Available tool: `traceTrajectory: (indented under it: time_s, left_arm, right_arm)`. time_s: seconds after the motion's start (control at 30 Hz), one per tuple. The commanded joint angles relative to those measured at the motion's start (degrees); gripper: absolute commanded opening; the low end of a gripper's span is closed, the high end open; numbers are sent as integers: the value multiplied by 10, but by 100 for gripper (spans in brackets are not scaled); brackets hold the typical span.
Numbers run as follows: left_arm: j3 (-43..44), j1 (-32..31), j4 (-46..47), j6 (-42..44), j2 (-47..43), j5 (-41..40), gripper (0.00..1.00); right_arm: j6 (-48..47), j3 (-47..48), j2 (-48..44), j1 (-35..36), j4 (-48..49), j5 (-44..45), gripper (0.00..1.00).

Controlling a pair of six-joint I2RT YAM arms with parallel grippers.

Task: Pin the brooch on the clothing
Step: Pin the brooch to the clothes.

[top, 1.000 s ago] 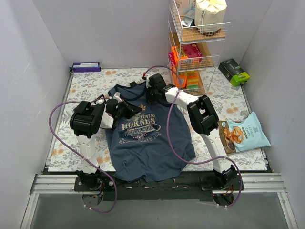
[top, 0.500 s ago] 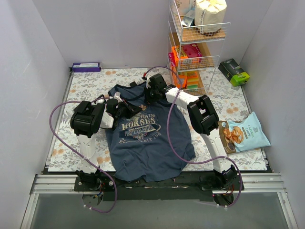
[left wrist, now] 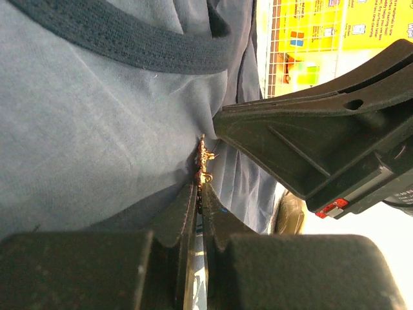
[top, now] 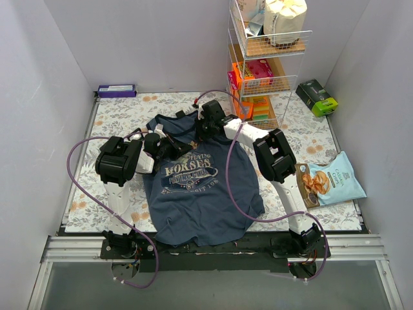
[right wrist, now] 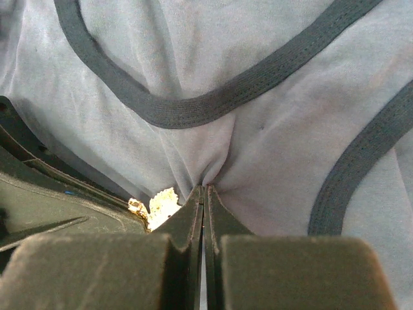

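A speck in the top view, plainer from the wrists: small gold brooch (left wrist: pixel 204 161), lying against the clothing (top: pixel 193 194) just below the neckline. Left gripper (left wrist: pixel 200 194) pressed together on the brooch. Right gripper (right wrist: pixel 205 192) pinching a fabric fold just beside it. No visible change from a second earlier. Far right: wire rack (top: pixel 284 84) holding coloured boxes (top: pixel 255 70).

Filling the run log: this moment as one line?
left gripper: shut on brooch | right gripper: shut on clothing | brooch: touching clothing
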Motion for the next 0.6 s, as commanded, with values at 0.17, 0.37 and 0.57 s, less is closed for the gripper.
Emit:
traceTrajectory:
  time_s: [0.17, 0.37, 0.57]
  left_arm:
    - [21, -14, 7, -3, 6, 12, 0]
    - [24, -16, 9, -5, 9, 12, 0]
    - [21, -17, 21, -12, 9, 22, 0]
  right_arm:
    - [16, 26, 1, 21, 17, -31, 1]
    - [17, 30, 3, 21, 13, -29, 1]
    - [16, 32, 1, 20, 12, -31, 1]
